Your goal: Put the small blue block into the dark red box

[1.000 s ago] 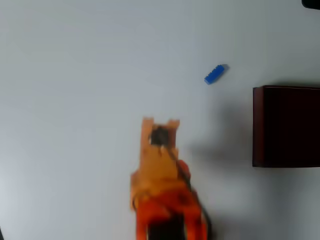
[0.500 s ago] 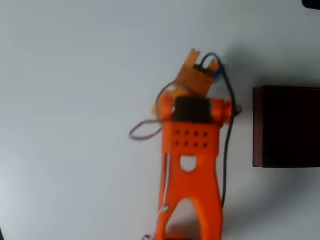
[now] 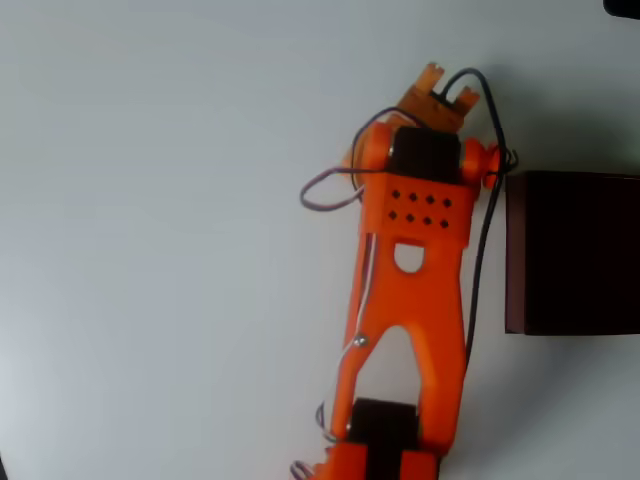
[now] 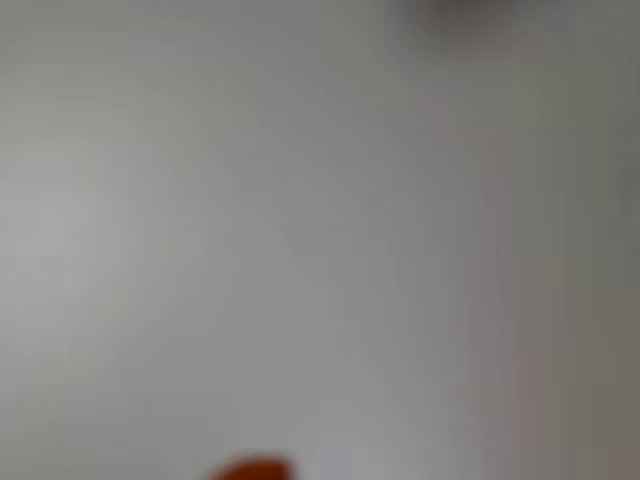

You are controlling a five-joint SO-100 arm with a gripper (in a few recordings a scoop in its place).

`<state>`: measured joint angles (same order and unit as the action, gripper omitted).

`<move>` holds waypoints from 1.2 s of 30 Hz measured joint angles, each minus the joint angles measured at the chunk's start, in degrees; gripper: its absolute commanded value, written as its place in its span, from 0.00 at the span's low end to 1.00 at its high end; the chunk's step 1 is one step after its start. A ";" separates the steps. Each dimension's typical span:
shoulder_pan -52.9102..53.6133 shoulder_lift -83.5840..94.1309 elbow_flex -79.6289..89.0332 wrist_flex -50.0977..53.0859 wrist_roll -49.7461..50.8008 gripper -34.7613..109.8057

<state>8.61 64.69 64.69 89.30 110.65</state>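
In the overhead view the orange arm (image 3: 410, 300) stretches up the white table (image 3: 150, 200), its gripper (image 3: 440, 88) up-left of the dark red box (image 3: 572, 250) — near its top-left corner. Whether the jaws are clenched, I cannot tell. The wrist view is blurred.

In the overhead view, your orange arm (image 3: 410, 300) extends from 6 o'clock toward 12 o'clock, with the gripper (image 3: 441, 85) at its tip, jaw state indeterminate.

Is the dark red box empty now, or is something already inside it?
Apparently empty: the dark red box shows only a plain dark interior in the overhead view, with no block visible inside it.
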 measured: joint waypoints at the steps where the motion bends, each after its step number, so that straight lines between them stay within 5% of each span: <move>1: 0.09 -1.41 -1.23 0.09 0.00 0.42; 17: 1.67 -24.17 -34.37 12.30 -0.35 0.41; 36: 3.96 -32.61 -47.02 13.01 -1.23 0.41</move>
<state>12.57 32.08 17.67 102.30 109.42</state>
